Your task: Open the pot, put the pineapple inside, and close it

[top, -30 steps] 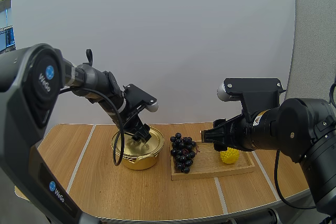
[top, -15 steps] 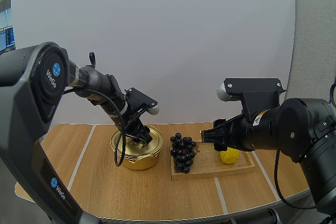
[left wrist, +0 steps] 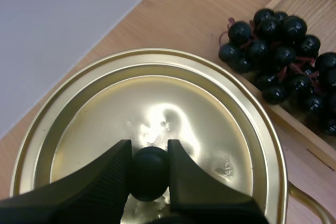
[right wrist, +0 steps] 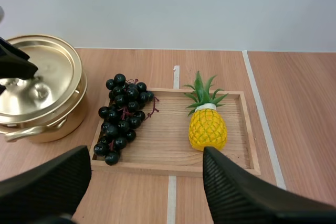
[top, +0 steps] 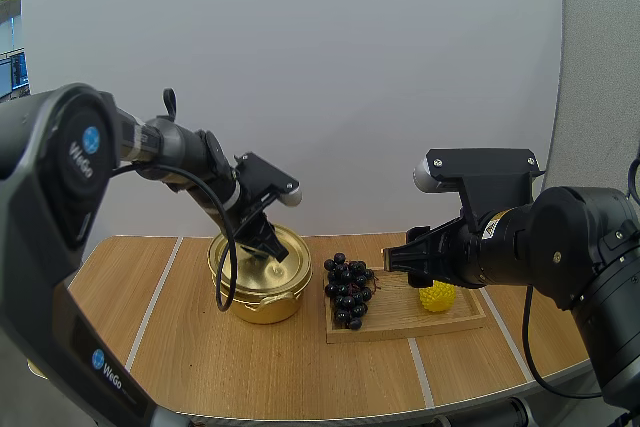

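The left pincer (left wrist: 149, 155) is closed on the black knob (left wrist: 149, 178) of the gold lid (left wrist: 157, 103). Half a second ago the lid sat flat on the pot (top: 262, 307); it is now tilted and raised off the rim, so the opening step is judged to be under way but not finished. The pot stands on the surface (top: 250, 372) just beside the left end of the wooden tray (right wrist: 163, 137). The right pincer (right wrist: 146, 157) has not moved: its fingers stand wide apart, holding nothing, over the tray's near edge. The pineapple (right wrist: 207, 127) lies untouched on the right half of the tray. The grapes (right wrist: 123, 115) occupy the tray's left end. The pineapple transfer and the closing of the pot remain outstanding.
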You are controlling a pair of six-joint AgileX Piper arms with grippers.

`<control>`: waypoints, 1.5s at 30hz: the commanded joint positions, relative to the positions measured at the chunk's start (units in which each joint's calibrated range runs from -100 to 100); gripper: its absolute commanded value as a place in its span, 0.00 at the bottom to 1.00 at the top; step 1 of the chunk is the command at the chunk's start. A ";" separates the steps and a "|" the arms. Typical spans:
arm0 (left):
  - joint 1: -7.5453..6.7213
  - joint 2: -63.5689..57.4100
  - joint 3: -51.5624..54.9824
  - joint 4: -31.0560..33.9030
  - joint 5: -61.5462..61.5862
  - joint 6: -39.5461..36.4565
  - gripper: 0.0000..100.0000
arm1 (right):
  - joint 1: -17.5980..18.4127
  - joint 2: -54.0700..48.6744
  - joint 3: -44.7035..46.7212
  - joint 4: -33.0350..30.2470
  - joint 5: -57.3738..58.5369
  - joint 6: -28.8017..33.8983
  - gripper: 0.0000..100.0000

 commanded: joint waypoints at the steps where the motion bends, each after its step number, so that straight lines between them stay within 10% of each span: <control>1: -0.14 -5.82 -3.17 0.25 1.78 -1.30 0.00 | -0.25 -0.10 -0.59 0.00 0.14 -0.38 1.00; 23: -0.14 -32.14 -31.62 0.01 0.90 -3.33 0.00 | -0.25 -0.10 -0.59 0.00 0.14 -0.38 1.00; 45: -0.14 -37.01 -32.51 0.01 -11.52 -3.33 0.00 | -0.25 14.52 -1.20 -11.53 -12.23 7.90 1.00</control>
